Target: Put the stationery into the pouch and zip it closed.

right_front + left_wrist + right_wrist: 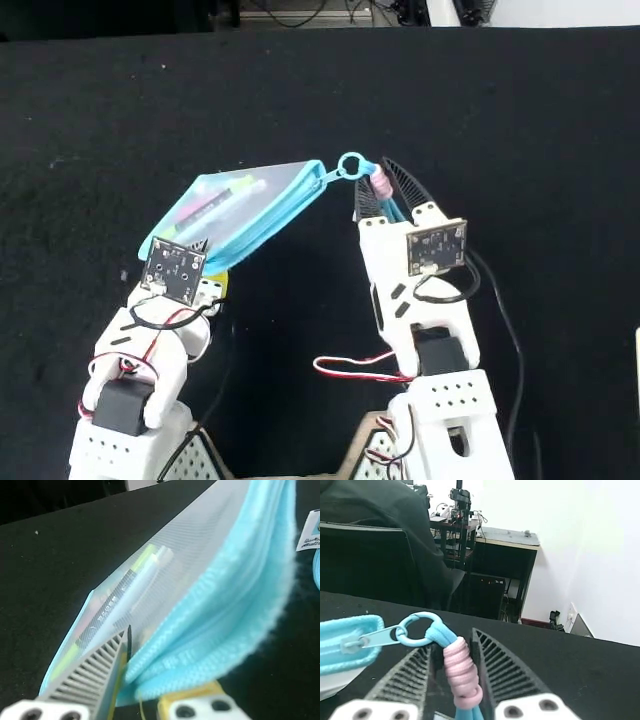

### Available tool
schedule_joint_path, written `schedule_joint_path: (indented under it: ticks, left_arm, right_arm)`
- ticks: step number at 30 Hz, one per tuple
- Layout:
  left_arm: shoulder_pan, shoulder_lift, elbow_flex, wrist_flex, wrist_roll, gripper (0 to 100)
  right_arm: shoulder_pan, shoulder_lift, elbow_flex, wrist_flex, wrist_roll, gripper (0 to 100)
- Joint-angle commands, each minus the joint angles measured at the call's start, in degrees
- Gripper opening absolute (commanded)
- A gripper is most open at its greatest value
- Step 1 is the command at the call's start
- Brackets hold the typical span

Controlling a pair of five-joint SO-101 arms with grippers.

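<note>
A translucent pouch [235, 205] with a light blue zipper edge [235, 605] is lifted at a slant above the black table. Several pens and highlighters [215, 203] lie inside it; a white and a yellow-green one [142, 575] show through the mesh. My left gripper [203, 250] is shut on the pouch's lower end, the blue edge pinched between its fingers [95, 672]. At the pouch's far corner sit the zipper slider [362, 641] and a blue ring [420, 627]. My right gripper [452, 650] is shut on the pink-wrapped pull cord [460, 672] hanging from that ring [350, 165].
Black cloth covers the table [520, 130] all around both arms. A red and white cable [350, 368] loops out from the inner side of the right arm. A desk with equipment [485, 535] stands in the room beyond the table's far edge.
</note>
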Motion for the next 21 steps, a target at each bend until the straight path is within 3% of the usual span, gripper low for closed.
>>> schedule_joint_path:
  ticks: [1,7,14,17,21]
  left_arm:
    - [-3.9,-0.2,-2.2,1.1,-0.1,3]
    - [-3.9,-0.2,-2.1,1.1,-0.1,3]
    - [-3.9,-0.2,-2.2,1.1,-0.1,3]
    - [-3.9,-0.2,-2.2,1.0,-0.1,3]
    - [-5.4,-0.2,-2.2,-0.4,-0.1,3]
  right_arm:
    - [2.2,-0.1,-0.2,-2.6,-0.4,1.1]
    - [-2.5,-0.7,-0.4,1.5,-0.4,1.1]
    - [-4.2,-0.7,-12.7,24.9,-0.4,1.8]
    - [-6.3,-0.7,-16.3,31.7,-0.4,10.7]
    - [-7.8,-0.7,-16.7,32.6,-0.4,22.1]
